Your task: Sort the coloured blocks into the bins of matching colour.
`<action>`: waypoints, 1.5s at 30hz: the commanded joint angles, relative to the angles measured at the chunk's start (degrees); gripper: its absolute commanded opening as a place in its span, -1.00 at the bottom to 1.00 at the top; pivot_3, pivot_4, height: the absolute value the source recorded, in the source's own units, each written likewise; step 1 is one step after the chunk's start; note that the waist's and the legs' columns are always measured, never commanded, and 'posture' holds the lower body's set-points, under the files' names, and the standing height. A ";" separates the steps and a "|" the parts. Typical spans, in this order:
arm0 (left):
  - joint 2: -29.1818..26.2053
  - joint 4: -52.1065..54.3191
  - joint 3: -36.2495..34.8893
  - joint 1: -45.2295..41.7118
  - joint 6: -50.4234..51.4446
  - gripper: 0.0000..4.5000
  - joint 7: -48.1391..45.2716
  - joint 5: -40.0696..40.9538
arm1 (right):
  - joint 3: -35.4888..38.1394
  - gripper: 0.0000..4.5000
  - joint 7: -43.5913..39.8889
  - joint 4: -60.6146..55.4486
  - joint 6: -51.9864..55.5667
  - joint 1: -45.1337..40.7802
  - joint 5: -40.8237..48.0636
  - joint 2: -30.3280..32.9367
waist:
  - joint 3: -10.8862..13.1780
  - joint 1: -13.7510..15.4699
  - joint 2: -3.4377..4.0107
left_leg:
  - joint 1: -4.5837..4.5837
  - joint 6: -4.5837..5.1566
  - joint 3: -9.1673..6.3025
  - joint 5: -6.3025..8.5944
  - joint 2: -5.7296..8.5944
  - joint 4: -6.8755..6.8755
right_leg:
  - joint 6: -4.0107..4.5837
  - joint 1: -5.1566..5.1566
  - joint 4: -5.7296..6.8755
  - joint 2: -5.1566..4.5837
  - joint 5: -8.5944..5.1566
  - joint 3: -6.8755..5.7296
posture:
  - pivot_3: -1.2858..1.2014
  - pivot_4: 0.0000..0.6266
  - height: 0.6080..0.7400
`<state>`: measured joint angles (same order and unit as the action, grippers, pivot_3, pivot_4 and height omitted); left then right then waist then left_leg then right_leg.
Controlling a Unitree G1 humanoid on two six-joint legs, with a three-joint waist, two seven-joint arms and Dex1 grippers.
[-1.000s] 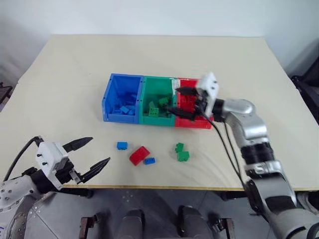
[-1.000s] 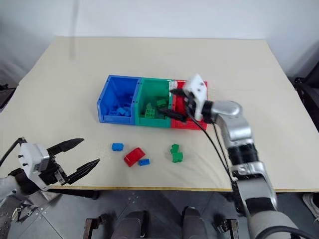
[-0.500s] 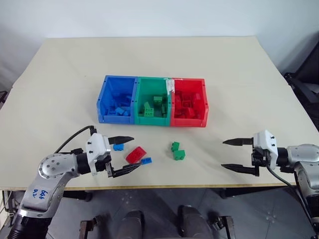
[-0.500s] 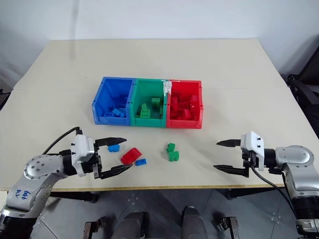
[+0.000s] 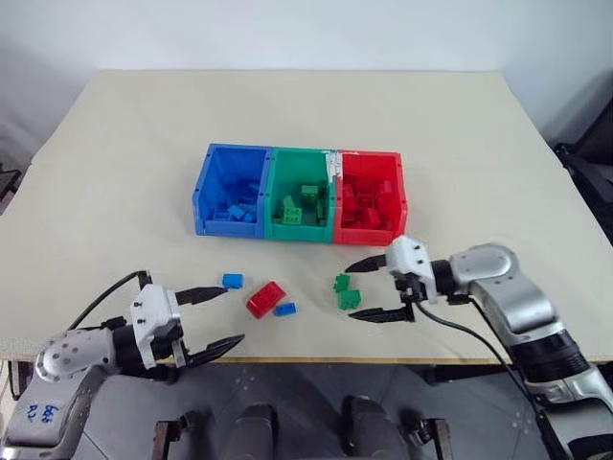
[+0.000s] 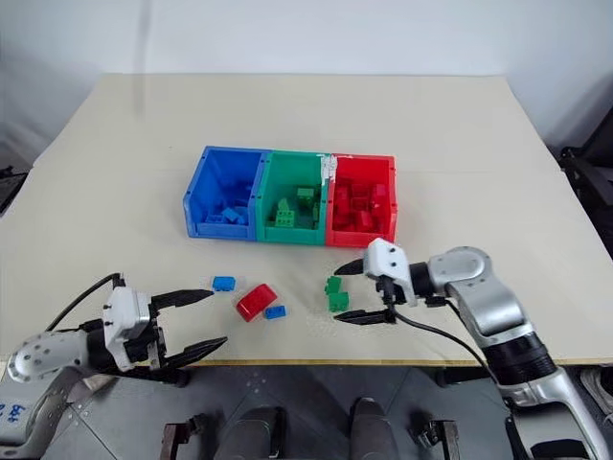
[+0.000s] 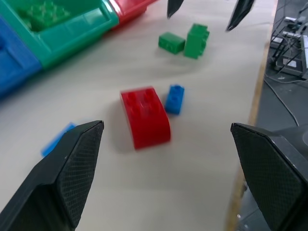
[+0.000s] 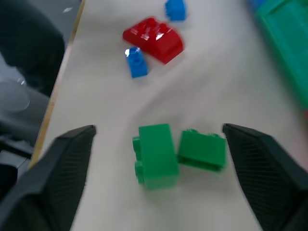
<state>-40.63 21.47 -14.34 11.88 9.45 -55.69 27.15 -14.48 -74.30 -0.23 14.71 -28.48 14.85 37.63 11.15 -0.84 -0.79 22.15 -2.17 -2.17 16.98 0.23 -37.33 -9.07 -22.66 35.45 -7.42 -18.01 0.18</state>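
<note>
Green studded plastic bricks (image 5: pixel 346 292), two side by side, lie just left of the spread, empty right gripper (image 5: pixel 375 287); left gripper (image 5: pixel 213 317) likewise agape.

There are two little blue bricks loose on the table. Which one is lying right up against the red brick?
The blue brick nearer the table's front edge: it lies against the red brick. The other blue brick lies apart, beside a tip of the left fingers.

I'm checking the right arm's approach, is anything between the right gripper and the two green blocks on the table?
Nothing visible. The right gripper sits open just beside the two green blocks, with only bare table between. The red block and small blue blocks lie on their far side.
</note>
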 commanded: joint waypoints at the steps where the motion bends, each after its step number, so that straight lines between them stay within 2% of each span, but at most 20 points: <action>1: 0.29 3.27 -2.54 0.88 -0.78 1.00 1.13 1.19 | 0.23 0.45 -0.80 1.27 -3.26 -0.41 -0.81 0.05 | 0.00 0.61 0.00 | 0.00 0.00 0.01 0.00 0.01 -0.01 | 0.00 0.00 0.00 0.00 0.00 0.00 | 0.03 -0.52 1.00; 8: 1.14 4.09 -3.70 1.57 -0.87 1.00 2.68 1.41 | 1.93 -0.60 -2.79 0.61 -4.30 -0.39 2.96 -0.81 | 0.00 0.66 0.00 | -0.01 0.00 0.02 0.00 -0.01 -0.01 | 0.00 0.00 0.01 0.03 0.00 -0.01 | 0.03 -0.52 1.00; 11: 2.08 3.98 -5.18 1.60 -0.95 1.00 3.92 2.02 | 4.57 -0.60 -0.47 -1.67 1.08 -2.56 7.99 -2.97 | 0.00 0.57 0.00 | -0.01 0.00 0.02 0.00 -0.02 -0.01 | 0.00 0.00 0.01 0.04 0.00 -0.01 | 0.03 -0.52 1.00; 15: 4.03 4.10 -9.79 2.10 0.23 1.00 6.72 5.01 | 7.54 -0.60 8.41 -2.40 10.26 -9.52 11.82 -8.97 | 0.00 -0.28 0.01 | -0.02 -0.01 0.03 -0.01 -0.09 0.03 | 0.00 -0.06 0.09 0.07 0.00 -0.01 | 0.03 -0.52 1.00; 20: 4.09 3.62 -14.69 5.31 0.47 1.00 7.89 5.38 | 9.64 -0.60 22.76 5.76 13.19 -19.54 7.41 -16.44 | -0.01 -0.74 0.00 | 0.00 -0.06 -0.03 0.01 -0.09 0.08 | 0.04 -0.08 0.18 0.06 -0.02 -0.04 | 0.03 -0.52 1.00; 24: 4.23 4.58 -15.35 6.54 0.79 1.00 8.48 5.18 | 7.81 -0.60 29.43 15.82 9.84 -26.55 1.15 -20.73 | 0.00 -0.79 0.00 | 0.04 -0.07 0.02 0.01 -0.03 0.13 | 0.04 -0.15 0.20 0.02 -0.02 -0.02 | 0.03 -0.52 1.00; 27: 4.39 6.40 -14.21 6.59 1.57 1.00 9.38 4.98 | 7.29 -0.60 31.41 21.79 6.07 -29.16 -1.77 -23.06 | -0.01 -0.82 0.00 | 0.06 -0.07 0.03 0.01 -0.04 0.14 | 0.05 -0.18 0.22 0.04 -0.02 -0.03 | 0.03 -0.52 1.00; 33: 3.60 8.53 -10.90 4.59 3.11 1.00 9.86 5.01 | 9.75 0.31 29.71 24.70 -2.09 -29.00 -2.06 -23.65 | 0.00 -0.90 0.00 | 0.10 -0.05 0.05 0.03 -0.01 0.15 | 0.05 -0.22 0.22 0.03 -0.02 -0.02 | 0.03 -0.52 1.00; 36: 2.84 8.06 -9.50 2.62 3.70 1.00 9.29 5.08 | 11.17 0.72 21.81 18.80 -2.97 -24.02 1.83 -20.07 | -0.01 -0.76 0.00 | 0.14 -0.06 0.05 0.03 -0.02 0.16 | 0.05 -0.27 0.26 0.04 -0.02 -0.03 | 0.03 -0.52 1.00; 42: 1.46 5.61 -4.70 -2.15 4.61 1.00 6.89 4.37 | 16.06 0.72 8.13 5.47 -4.20 -7.44 9.19 -8.18 | -0.01 -0.31 -0.01 | 0.16 0.10 0.04 0.12 0.06 0.11 | 0.05 -0.14 0.13 -0.02 -0.02 -0.06 | 0.03 -0.52 1.00; 45: 0.53 3.96 -1.11 -5.00 6.45 1.00 4.98 4.42 | 19.76 0.72 5.81 4.72 -11.52 1.70 6.55 -1.20 | 0.00 -0.60 0.00 | 0.14 0.11 0.12 0.13 0.05 0.12 | 0.03 -0.12 0.10 -0.01 -0.01 -0.06 | 0.03 -0.52 1.00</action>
<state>-39.13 25.78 -17.15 7.75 15.85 -49.15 31.36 2.05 -66.79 7.04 7.94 -28.80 21.79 33.82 11.15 -1.44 -0.78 22.28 -2.06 -2.02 17.12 0.26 -37.21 -9.04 -22.79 35.55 -7.42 -18.02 0.12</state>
